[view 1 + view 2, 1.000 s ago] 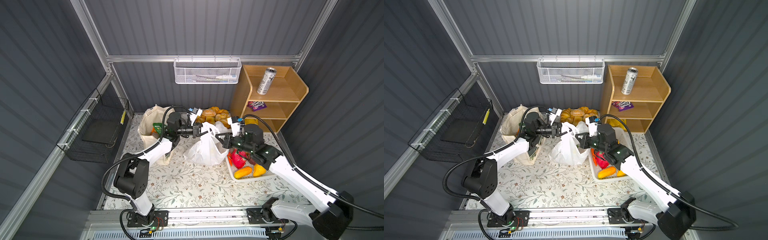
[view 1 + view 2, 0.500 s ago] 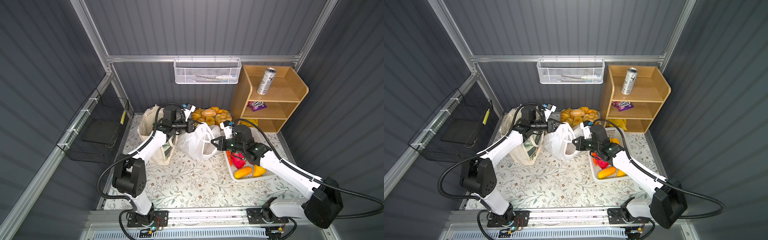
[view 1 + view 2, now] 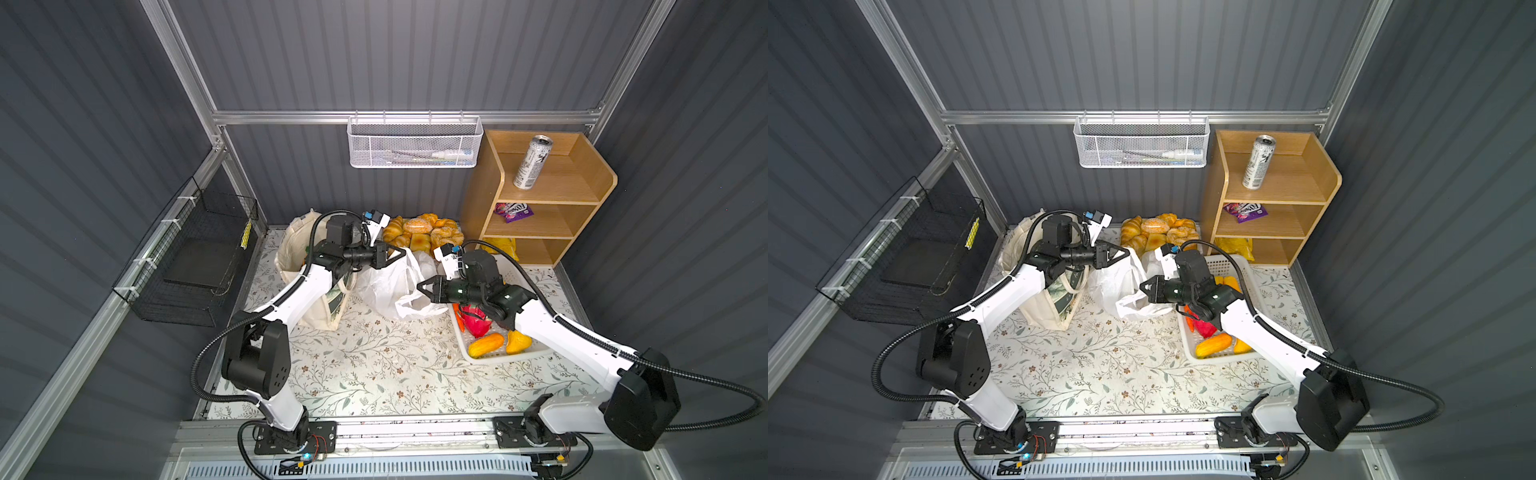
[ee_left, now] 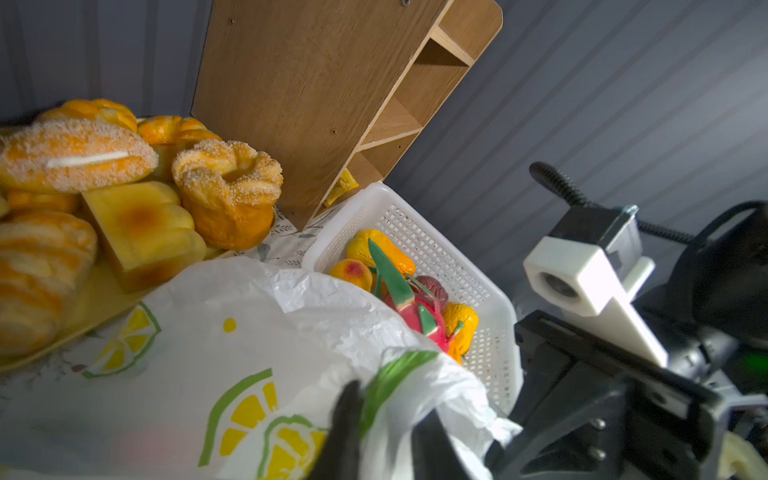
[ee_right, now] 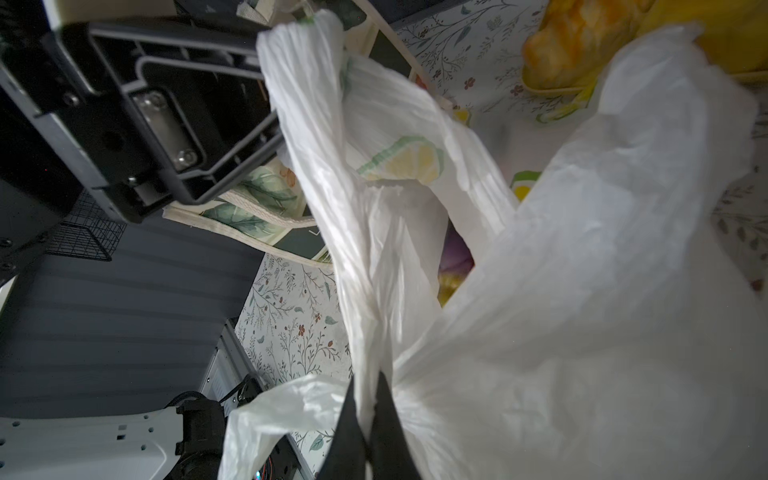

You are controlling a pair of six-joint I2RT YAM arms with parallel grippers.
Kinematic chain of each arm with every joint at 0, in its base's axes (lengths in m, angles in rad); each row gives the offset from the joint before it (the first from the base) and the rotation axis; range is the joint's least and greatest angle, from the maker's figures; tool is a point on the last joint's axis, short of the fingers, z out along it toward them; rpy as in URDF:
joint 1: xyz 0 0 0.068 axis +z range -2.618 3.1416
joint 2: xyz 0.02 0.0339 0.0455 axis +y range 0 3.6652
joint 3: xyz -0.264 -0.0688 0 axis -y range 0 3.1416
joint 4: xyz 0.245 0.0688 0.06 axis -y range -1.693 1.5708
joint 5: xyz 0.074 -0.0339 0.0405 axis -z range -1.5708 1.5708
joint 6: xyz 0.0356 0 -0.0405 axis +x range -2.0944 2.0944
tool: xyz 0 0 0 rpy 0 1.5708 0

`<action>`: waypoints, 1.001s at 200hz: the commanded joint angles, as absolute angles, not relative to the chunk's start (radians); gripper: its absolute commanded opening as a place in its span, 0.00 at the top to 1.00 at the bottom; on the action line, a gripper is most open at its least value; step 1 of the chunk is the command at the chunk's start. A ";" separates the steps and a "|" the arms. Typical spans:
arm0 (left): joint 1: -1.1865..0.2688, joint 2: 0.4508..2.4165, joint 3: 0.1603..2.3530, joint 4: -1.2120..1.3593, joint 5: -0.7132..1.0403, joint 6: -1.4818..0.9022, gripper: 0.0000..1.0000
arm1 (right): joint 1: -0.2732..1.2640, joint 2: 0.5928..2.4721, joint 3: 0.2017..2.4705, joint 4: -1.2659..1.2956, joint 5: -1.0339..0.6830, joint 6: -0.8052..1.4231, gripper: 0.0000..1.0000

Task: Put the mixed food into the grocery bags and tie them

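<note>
The white lemon-print plastic bag [image 3: 386, 282] [image 3: 1113, 284] sits on the floral table between both arms. My left gripper [image 3: 397, 254] [image 4: 388, 405] is at the bag's far top, its jaws parted around a loose strip of handle. On the near side, my right gripper [image 3: 420, 286] [image 5: 370, 415] is shut on the other twisted handle. Something purple [image 5: 455, 257] shows inside the bag. The cream canvas tote [image 3: 291, 257] [image 3: 1054, 309] stands left of it, under my left arm. A silver-and-black can [image 3: 532, 162] stands on the top shelf, with a purple packet [image 3: 513, 209] on the shelf below.
A tray of golden bread [image 3: 422, 232] lies behind the bag. A white perforated basket [image 3: 498, 357] of fruit sits under my right arm. The wooden shelf [image 3: 582, 195] stands at the back right. A white mesh basket [image 3: 415, 143] hangs on the back wall, and a black wire basket [image 3: 195, 257] on the left wall.
The left jaws have come apart on the handle. My right gripper has drifted left, still holding its handle. The bag, stretched up between both grippers before, now slumps on the table.
</note>
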State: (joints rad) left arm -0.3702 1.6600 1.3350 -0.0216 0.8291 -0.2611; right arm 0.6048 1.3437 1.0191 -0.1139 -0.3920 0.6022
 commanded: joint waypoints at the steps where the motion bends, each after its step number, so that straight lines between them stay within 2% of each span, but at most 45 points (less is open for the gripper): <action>1: -0.371 1.567 1.363 -0.112 0.805 -0.159 0.63 | 0.609 1.349 1.026 -0.109 -0.385 0.600 1.00; 22: -0.371 1.498 1.369 -0.226 0.766 -0.059 0.52 | 0.608 1.361 1.032 -0.104 -0.369 0.600 1.00; 36: -0.371 1.460 1.353 -0.279 0.765 -0.015 0.50 | 0.604 1.362 1.031 -0.099 -0.364 0.604 1.00; 73: -0.394 1.336 1.302 -0.443 0.776 0.095 0.48 | 0.591 1.370 1.052 -0.109 -0.374 0.600 1.00; 111: -0.547 1.235 1.247 -0.581 0.583 0.192 0.47 | 0.583 1.382 1.061 -0.112 -0.385 0.599 1.00; 141: -0.557 1.107 1.149 -0.512 0.491 0.203 0.45 | 0.580 1.390 1.063 -0.112 -0.390 0.600 1.00; 165: -0.587 1.111 1.159 -0.566 0.511 0.203 0.44 | 0.579 1.396 1.069 -0.117 -0.389 0.600 1.00; 200: -0.739 1.115 1.158 -0.612 0.365 0.242 0.43 | 0.578 1.407 1.072 -0.118 -0.390 0.606 1.00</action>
